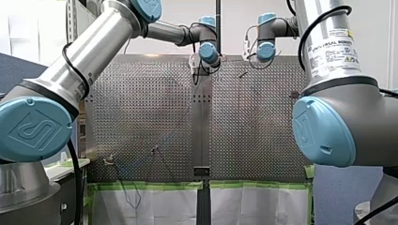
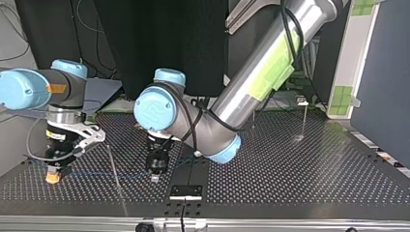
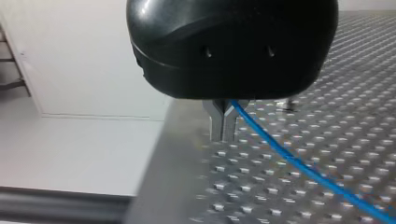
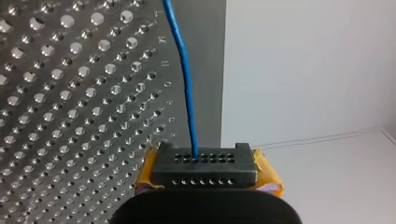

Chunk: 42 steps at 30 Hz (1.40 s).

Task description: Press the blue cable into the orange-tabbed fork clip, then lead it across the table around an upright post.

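Pinching the blue cable (image 3: 299, 165): my left pincer (image 3: 225, 126), my right pincer (image 4: 204, 161).

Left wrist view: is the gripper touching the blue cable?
Touching. The left wrist view shows the blue cable running straight out of my left gripper, pinched between its shut metal fingers, with no gap there.

We count 2 silver tubular arms with pale-blue joint caps, my left arm (image 1: 89, 51) at the front view's 9 o'clock, my right arm (image 1: 328, 51) at 3 o'clock; 2 grippers of 2 fingers each, my left gripper (image 2: 154, 178) and my right gripper (image 2: 53, 177); 1 thin blue cable (image 3: 299, 163); 1 perforated metal table (image 2: 300, 169); 1 thin upright metal post (image 2: 303, 118) clearly seen at the top view's 8 o'clock.
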Each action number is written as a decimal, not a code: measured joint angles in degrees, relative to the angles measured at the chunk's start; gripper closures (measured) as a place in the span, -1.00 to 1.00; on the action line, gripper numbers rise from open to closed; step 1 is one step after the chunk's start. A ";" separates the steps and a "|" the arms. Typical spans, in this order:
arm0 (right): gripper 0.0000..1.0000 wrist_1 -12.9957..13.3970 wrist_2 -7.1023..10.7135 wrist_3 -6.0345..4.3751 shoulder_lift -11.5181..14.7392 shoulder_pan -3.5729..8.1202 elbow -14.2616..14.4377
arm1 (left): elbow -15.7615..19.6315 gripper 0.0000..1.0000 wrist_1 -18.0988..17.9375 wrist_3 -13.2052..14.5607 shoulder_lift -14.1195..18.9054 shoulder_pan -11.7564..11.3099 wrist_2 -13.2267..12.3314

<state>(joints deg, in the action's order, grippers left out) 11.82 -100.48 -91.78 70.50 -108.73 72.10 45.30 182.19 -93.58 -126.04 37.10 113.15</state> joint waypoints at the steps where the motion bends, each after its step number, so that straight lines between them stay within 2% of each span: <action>1: 1.00 -0.34 0.35 0.00 0.00 0.18 0.00 | -0.29 1.00 0.02 -0.02 -0.01 0.02 0.00; 8: 1.00 -3.08 3.33 0.07 -0.05 1.69 -0.01 | -1.54 1.00 0.49 -0.83 -0.64 0.86 0.18; 15: 1.00 -3.72 4.53 0.07 -0.31 3.25 -0.06 | -4.86 1.00 3.60 -1.00 -3.90 2.16 0.98; 23: 1.00 -3.59 5.67 0.00 -2.25 4.92 -0.73 | -8.52 1.00 4.08 -2.57 -5.82 2.75 1.24; 31: 1.00 -3.30 6.36 -0.22 -4.12 6.48 -0.87 | -12.71 1.00 5.10 -3.30 -10.06 3.44 1.51; 36: 1.00 -3.15 6.78 -0.26 -5.79 7.14 -0.93 | -12.61 1.00 4.19 -3.88 -11.82 3.62 2.61; 42: 1.00 -3.07 6.98 -0.26 -7.36 7.28 -0.90 | -10.71 1.00 2.79 -3.94 -12.11 3.31 3.12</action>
<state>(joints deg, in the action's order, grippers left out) 8.75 -93.50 -92.04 63.13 -101.45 71.21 34.59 184.98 -97.53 -138.14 40.41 116.27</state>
